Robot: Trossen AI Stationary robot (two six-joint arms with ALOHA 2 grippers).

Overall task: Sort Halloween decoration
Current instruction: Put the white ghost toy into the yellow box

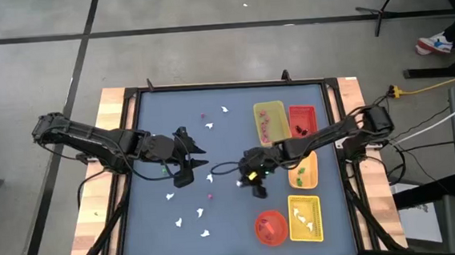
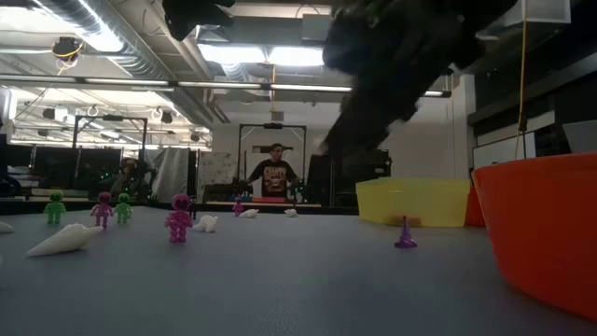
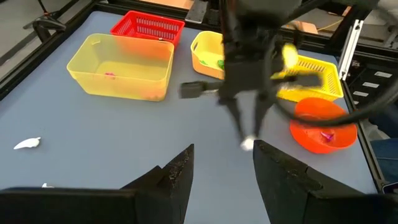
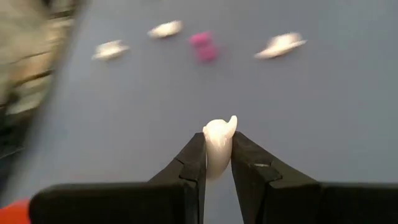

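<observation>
From above, I had the right gripper (image 1: 256,191) out over mid-worktop (image 1: 170,115), with the yellow tray (image 1: 305,218) holding white pieces at about four o'clock from it, presumably the destination. The left gripper (image 1: 184,175) waited at nine o'clock, clear of that path. At table height, pink and green figures (image 2: 178,217) and a white ghost (image 2: 63,240) stood unsorted. From the left wrist, its jaws stood apart, empty. From the right wrist, the jaws were pinched tight on a white ghost piece (image 4: 217,142), lifted off the surface for carrying.
</observation>
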